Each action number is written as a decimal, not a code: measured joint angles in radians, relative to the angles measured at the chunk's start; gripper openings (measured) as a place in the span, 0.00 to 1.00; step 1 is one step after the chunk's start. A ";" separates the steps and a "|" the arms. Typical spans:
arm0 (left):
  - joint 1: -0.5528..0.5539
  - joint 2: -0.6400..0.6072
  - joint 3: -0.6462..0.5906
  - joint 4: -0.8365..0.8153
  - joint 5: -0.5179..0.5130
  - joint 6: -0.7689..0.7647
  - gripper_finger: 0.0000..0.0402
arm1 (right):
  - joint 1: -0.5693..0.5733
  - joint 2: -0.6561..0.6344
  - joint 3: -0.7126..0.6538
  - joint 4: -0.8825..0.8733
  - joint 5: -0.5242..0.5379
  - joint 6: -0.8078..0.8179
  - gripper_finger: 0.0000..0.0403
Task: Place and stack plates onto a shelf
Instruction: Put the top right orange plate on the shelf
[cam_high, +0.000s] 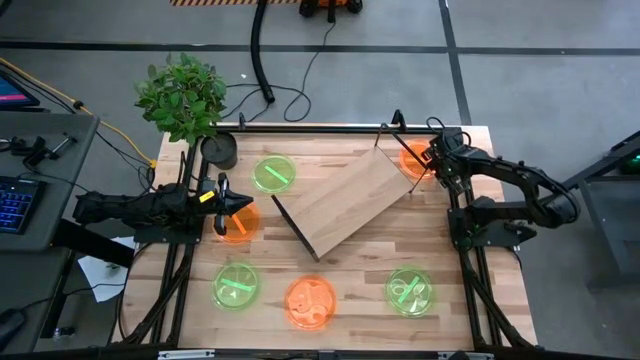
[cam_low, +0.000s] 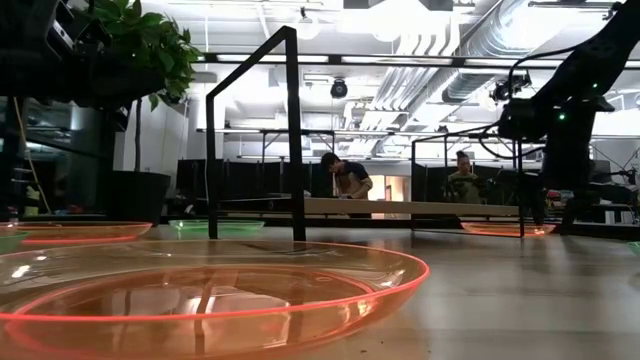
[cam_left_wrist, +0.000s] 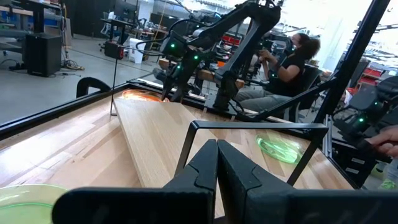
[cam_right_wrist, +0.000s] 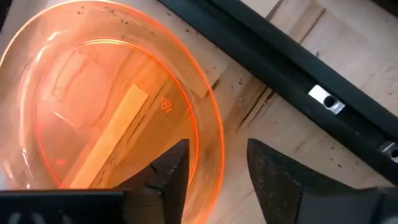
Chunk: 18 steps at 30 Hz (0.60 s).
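Six plates lie on the table (cam_high: 470, 310). Three are green: one (cam_high: 273, 174) near the back beside the dark pot (cam_high: 219, 150), one (cam_high: 236, 286) at the front on the left, and one (cam_high: 410, 290) at the front on the right. Three are orange: one (cam_high: 311, 302) at the front in the middle, one (cam_high: 238, 222) on the left, and one (cam_high: 414, 160) in the back right corner.

The shelf (cam_high: 348, 200) sits in the middle of the table. It is a long wood board with black wire frames at its two ends. It lies slanted, not straight with the table: its long way runs from the front left up to the back right. Its far end is just beside the orange plate in the back corner.

The right gripper (cam_right_wrist: 214, 171) is down at that corner plate. Its fingers are apart, one finger (cam_right_wrist: 171, 171) over the inside of the plate and the other on the outside, with the rim between them. They do not squeeze it yet.

The left gripper (cam_left_wrist: 217, 165) is closed tight with nothing in it. It is over the orange plate on the left and points at the shelf.
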 joint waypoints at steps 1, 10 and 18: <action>0.000 0.000 0.000 0.000 0.000 0.000 0.00 | 0.000 0.008 0.000 0.004 0.002 0.000 0.36; 0.000 0.000 0.000 0.000 0.000 0.000 0.00 | 0.001 0.017 -0.001 -0.001 0.026 -0.008 0.21; 0.000 0.000 0.000 0.000 0.000 0.000 0.00 | 0.001 0.018 -0.001 0.010 0.058 -0.046 0.03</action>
